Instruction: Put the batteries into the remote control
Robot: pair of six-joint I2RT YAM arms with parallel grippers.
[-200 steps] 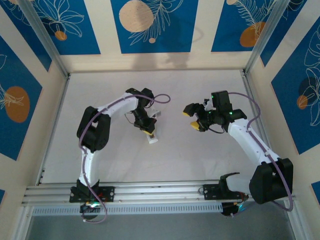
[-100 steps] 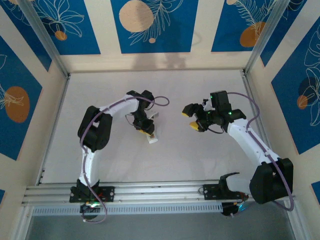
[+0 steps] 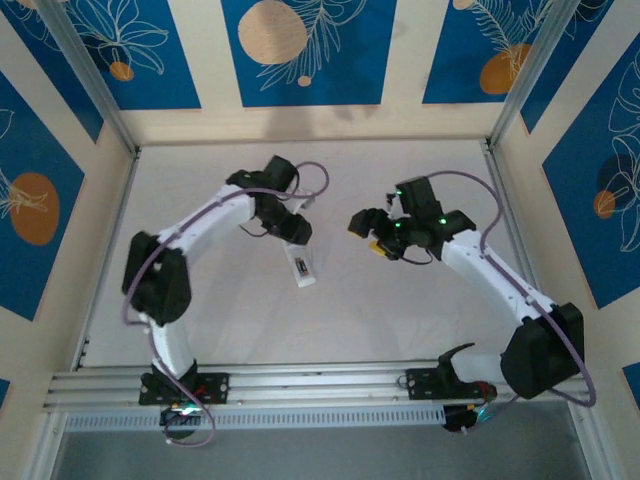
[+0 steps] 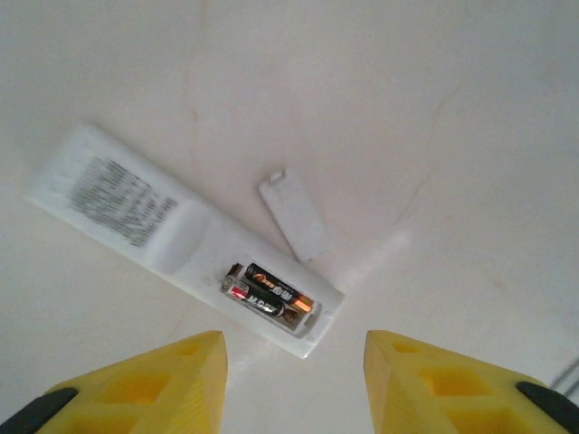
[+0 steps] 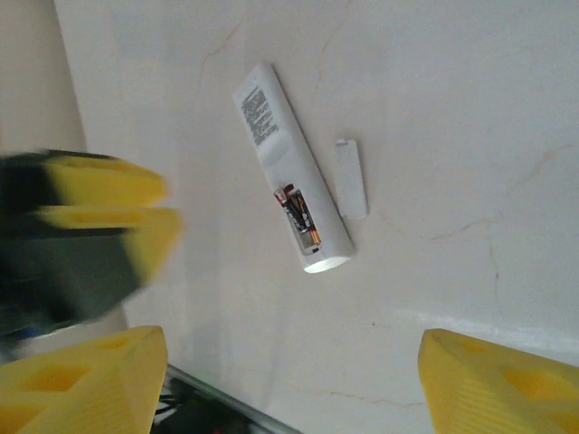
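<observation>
While batteries point(image 4: 270, 298) fill the remote control point(image 4: 136, 203), cover point(image 4: 294, 217) just beside, left tool point(image 4: 294, 348) released, right tool point(image 5: 291, 348) seemingly spread.

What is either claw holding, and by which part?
Nothing. The left claw and right claw are both open and empty; the remote control lies free on the table.

Nothing legible. Block of fine grey print on the back of the remote point(image 4: 181, 240), too small to read; red and orange markings on the batteries point(image 4: 271, 297), equally unreadable.
</observation>
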